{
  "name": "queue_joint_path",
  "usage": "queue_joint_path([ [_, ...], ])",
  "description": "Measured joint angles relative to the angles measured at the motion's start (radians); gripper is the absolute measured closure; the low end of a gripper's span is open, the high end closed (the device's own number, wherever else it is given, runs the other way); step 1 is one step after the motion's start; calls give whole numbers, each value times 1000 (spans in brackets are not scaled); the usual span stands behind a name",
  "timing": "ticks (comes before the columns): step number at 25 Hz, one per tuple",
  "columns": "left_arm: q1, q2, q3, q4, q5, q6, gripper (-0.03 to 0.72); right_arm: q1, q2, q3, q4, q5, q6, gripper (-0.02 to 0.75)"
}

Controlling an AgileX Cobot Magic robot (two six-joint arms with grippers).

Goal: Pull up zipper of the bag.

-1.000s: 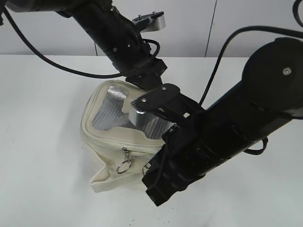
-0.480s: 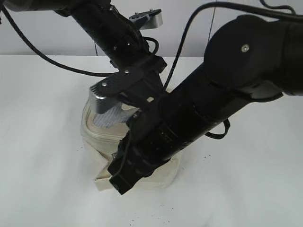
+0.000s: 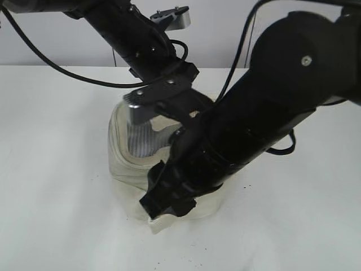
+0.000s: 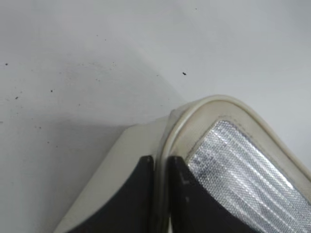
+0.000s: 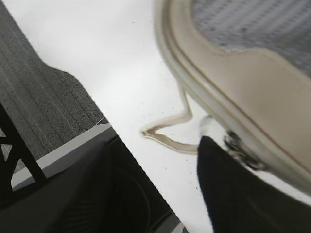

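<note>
The cream bag (image 3: 121, 169) with silver lining (image 3: 141, 138) stands on the white table. My left gripper (image 4: 161, 167) is shut on the bag's back rim (image 4: 214, 104); one finger is outside and one is on the lining side. It reaches in from the top left in the exterior view (image 3: 169, 84). My right gripper (image 3: 166, 200) is low at the bag's front. In the right wrist view one dark finger (image 5: 228, 189) lies against the blurred metal zipper pull (image 5: 238, 145). The pull is not between the jaws, which stand apart.
The right arm (image 3: 265, 113) covers most of the bag's front and right side. A thin cream strap loop (image 5: 167, 131) lies on the table (image 3: 51, 169) by the bag. The table's edge (image 5: 73, 90) runs close by, with grey floor beyond.
My right arm has swung up and left across the bag, hiding the front zipper ring. The bag has shifted slightly right and stands taller. The left arm has hardly moved.
</note>
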Motion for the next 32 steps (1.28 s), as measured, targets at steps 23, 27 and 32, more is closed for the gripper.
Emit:
queue_joint_path([
  [23,19,-388,47,646,233,-392,400,-291,-507,173,-465,355,420,146],
  [27,21,-593,206,652,233,-444,401,-291,-659,244,-480,422,420,146],
  [32,21,-929,490,606,235,-479,401,-291,-884,345,-480,442,417,146],
])
